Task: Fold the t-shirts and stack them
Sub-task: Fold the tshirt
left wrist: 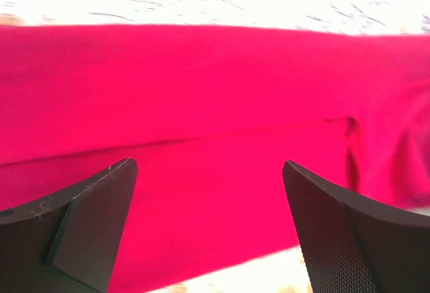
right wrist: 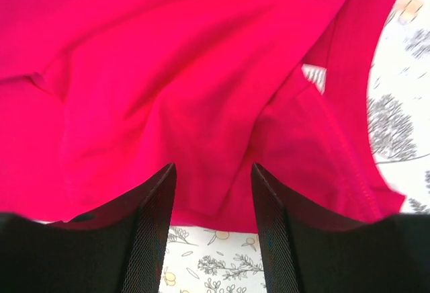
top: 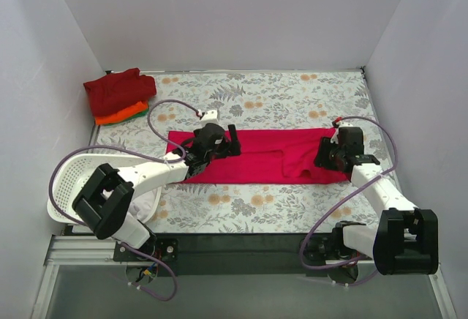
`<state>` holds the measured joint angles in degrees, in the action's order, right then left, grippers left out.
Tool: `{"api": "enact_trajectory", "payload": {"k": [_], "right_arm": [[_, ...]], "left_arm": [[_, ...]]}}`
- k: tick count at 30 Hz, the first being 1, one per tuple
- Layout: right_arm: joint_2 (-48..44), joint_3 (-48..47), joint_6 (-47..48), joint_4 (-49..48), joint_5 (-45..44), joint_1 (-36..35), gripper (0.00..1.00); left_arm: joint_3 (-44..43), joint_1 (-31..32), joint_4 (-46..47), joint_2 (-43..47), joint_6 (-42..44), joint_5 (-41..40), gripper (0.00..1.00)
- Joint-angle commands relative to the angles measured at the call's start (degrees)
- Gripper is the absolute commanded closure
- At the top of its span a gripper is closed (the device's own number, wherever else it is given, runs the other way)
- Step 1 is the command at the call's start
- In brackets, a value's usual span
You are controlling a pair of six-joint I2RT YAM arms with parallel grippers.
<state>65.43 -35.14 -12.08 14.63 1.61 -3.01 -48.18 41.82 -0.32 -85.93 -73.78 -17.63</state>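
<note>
A bright pinkish-red t-shirt (top: 270, 156) lies folded into a long strip across the middle of the table. My left gripper (top: 225, 145) hovers over its left part, jaws wide open and empty. In the left wrist view (left wrist: 209, 169) the cloth (left wrist: 215, 91) fills most of the frame, with a fold line across it. My right gripper (top: 327, 156) is at the strip's right end. In the right wrist view (right wrist: 211, 172) it is open, and the shirt's rumpled near edge (right wrist: 208, 199) lies between the fingertips. Darker red, orange and green t-shirts (top: 119, 94) are stacked at the back left.
A white lattice basket (top: 73, 180) sits at the near left, partly under the left arm. The floral tablecloth (top: 263, 92) covers the table, with white walls on three sides. Purple cables loop over both arms.
</note>
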Motion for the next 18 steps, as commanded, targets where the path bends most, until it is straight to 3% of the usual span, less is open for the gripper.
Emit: {"api": "enact_trajectory", "payload": {"k": [1,8,18], "right_arm": [[0.6,1.8,-1.7,0.9,0.6,-1.2,0.57],[0.2,5.0,-2.9,1.4,0.4,-2.6,0.59],[0.6,7.2,-3.5,0.3,0.7,-3.6,0.67]], "left_arm": [[-1.6,3.7,3.6,-0.2,-1.5,4.3,0.18],[-6.4,11.1,6.7,-8.1,-2.8,7.0,0.18],[-13.3,14.6,8.0,-17.2,-3.8,8.9,0.18]]}}
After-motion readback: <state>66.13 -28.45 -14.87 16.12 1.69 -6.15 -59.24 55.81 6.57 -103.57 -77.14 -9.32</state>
